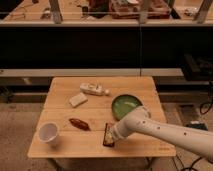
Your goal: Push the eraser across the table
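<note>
The eraser (108, 133), a small flat dark bar with reddish-orange markings, lies near the front edge of the light wooden table (65, 145), right of centre. My gripper (114, 135) comes in from the lower right on a white arm (165, 132) and sits right at the eraser's right side, partly covering it. Whether it touches the eraser I cannot tell.
A green plate (125, 106) lies just behind the arm. A dark red pod-shaped item (79, 124) lies left of the eraser, a white cup (48, 133) at the front left, a pale flat block (77, 99) and a white bottle-like item (94, 90) farther back. Shelving stands behind the table.
</note>
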You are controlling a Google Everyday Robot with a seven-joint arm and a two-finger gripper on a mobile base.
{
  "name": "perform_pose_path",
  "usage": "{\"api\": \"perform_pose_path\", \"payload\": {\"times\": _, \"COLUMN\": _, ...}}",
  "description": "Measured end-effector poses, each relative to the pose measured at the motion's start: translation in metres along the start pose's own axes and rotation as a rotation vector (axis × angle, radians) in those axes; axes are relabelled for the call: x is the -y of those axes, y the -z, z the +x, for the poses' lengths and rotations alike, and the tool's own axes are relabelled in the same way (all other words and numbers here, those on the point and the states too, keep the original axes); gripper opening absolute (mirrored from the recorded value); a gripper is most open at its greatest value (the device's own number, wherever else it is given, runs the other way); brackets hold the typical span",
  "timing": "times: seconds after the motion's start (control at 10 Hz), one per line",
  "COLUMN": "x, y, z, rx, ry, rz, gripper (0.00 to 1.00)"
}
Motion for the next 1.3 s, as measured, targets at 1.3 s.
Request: {"api": "perform_pose_path", "payload": {"times": 1.3, "x": -0.087, "y": 0.047, "z": -0.02, "rx": 0.021, "ry": -0.27, "rz": -0.096, "gripper": 0.0}}
